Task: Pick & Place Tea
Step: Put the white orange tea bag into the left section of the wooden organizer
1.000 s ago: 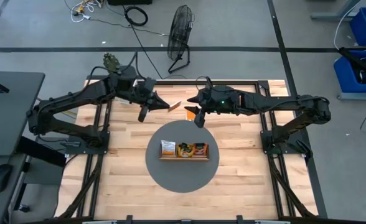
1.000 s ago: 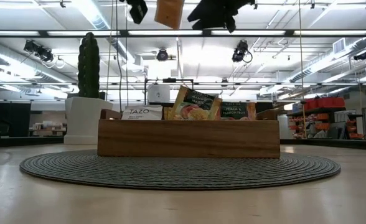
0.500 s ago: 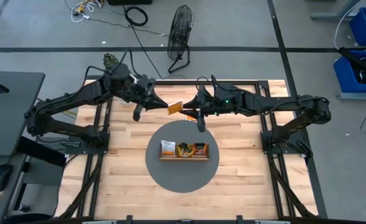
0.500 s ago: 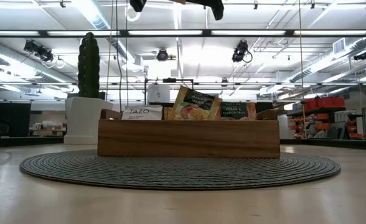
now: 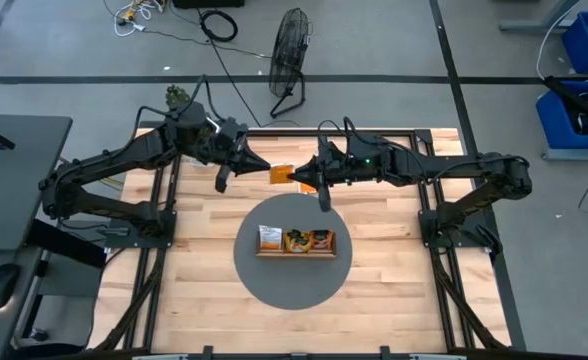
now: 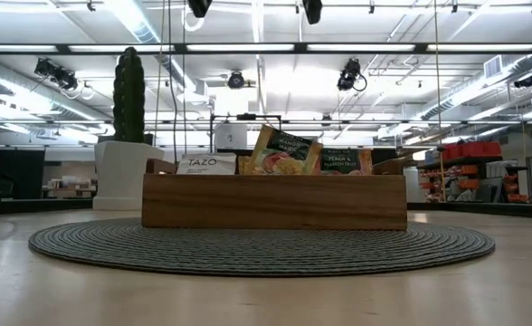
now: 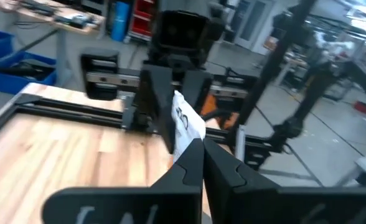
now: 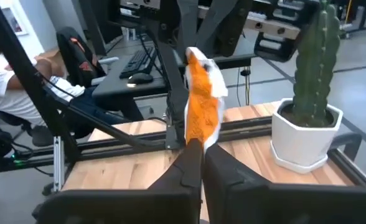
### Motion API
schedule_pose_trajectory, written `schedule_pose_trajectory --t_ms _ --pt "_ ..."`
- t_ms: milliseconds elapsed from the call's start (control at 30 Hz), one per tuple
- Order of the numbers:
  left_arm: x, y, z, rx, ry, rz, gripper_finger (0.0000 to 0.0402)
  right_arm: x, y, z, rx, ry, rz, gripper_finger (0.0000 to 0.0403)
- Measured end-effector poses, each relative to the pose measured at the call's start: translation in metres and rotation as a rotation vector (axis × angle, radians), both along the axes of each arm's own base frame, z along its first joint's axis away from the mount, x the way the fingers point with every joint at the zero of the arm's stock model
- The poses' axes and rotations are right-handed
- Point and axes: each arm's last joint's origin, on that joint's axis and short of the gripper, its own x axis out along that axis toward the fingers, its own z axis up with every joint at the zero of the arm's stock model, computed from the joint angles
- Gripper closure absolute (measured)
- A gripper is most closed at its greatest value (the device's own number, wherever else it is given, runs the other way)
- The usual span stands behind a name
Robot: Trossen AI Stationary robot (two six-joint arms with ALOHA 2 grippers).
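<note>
Two dark robot arms meet in the air above the back half of a wooden table (image 5: 204, 290). Nearest the table's front edge, a round grey woven mat (image 5: 292, 282) carries a long wooden tray (image 6: 275, 201), where several tea sachets (image 6: 282, 152) stand upright, one white, one yellow-green and others partly hidden behind the tray's wall. Behind and above the tray, both grippers pinch one orange tea sachet (image 5: 281, 174) from opposite sides, holding it well clear of the table. From the left comes the left gripper (image 5: 266, 170), its fingers closed tight on one edge of that sachet. Reaching in from the right, the right gripper (image 5: 296, 177) has its fingers clamped on the opposite edge. Farther back, at the table's far left corner, a tall green cactus (image 8: 312, 65) stands in a white pot (image 6: 121, 172). Beyond the table, a black floor fan (image 5: 290, 50) stands on the grey floor.
</note>
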Motion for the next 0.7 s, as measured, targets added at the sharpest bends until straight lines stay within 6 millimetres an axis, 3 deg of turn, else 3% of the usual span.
schedule_pose_trajectory --t_ms 467,700 --pt "-0.023 0.01 0.003 0.077 0.038 0.141 0.0288 -0.01 0.001 -0.023 0.087 0.27 -0.127 0.0402" --pt "0.004 0.004 -0.016 0.141 0.122 0.105 0.0211 -0.001 0.001 -0.029 0.083 0.259 -0.137 0.0403"
